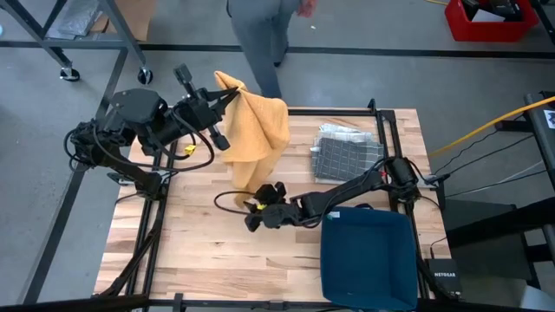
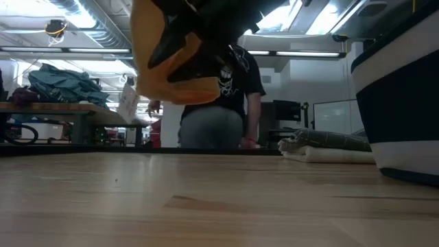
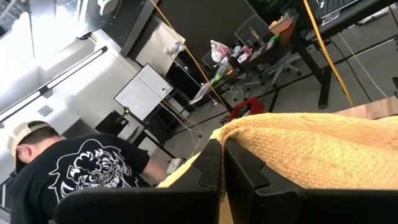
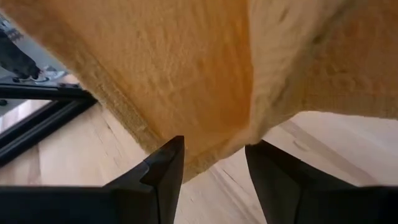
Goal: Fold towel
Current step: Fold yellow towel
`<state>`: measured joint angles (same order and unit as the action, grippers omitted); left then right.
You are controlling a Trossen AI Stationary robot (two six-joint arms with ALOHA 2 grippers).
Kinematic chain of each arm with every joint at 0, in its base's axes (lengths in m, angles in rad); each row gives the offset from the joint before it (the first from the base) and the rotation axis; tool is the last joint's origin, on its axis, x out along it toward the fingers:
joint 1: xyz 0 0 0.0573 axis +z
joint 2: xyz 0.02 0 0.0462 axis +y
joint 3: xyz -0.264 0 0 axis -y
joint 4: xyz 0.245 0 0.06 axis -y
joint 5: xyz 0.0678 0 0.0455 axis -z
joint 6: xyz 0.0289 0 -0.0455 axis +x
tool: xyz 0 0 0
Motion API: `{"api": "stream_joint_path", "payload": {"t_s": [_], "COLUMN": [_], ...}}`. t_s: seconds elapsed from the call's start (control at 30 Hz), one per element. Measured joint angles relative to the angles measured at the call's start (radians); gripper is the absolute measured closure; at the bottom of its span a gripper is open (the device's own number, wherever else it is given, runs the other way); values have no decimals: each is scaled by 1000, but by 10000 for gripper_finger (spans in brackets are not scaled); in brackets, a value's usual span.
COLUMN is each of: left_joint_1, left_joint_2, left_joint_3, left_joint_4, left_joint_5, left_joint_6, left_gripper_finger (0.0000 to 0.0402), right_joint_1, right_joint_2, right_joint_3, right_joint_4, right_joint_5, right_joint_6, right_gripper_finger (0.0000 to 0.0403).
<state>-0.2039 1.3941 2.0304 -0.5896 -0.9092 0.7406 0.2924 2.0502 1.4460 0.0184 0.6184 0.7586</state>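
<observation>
Just ahead of our right gripper (image 4: 211,163), low over the wood table (image 1: 208,251) with jaws parted and empty, hangs the nubby yellow towel (image 1: 253,130), draping in loose folds from our raised left gripper (image 1: 227,97), clamped on its top corner.

No readable words, numbers or brand names are showing in any view except "NETGEAR" on the black box at the bottom right of the high view. A person (image 3: 74,171) beyond the table is wearing a black T-shirt bearing a white graphic print, but no lettering on it is legible.
</observation>
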Motion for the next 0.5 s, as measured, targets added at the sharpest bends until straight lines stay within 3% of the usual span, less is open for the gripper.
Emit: {"api": "stream_joint_path", "payload": {"t_s": [0.5], "left_joint_1": [0], "left_joint_2": [0], "left_joint_3": [0], "left_joint_4": [13], "left_joint_5": [0], "left_joint_6": [-1], "left_gripper_finger": [401], "right_joint_1": [11], "right_joint_2": [0], "right_joint_3": [0], "right_joint_4": [105], "right_joint_5": [-28], "right_joint_6": [-7], "right_gripper_finger": [226]}}
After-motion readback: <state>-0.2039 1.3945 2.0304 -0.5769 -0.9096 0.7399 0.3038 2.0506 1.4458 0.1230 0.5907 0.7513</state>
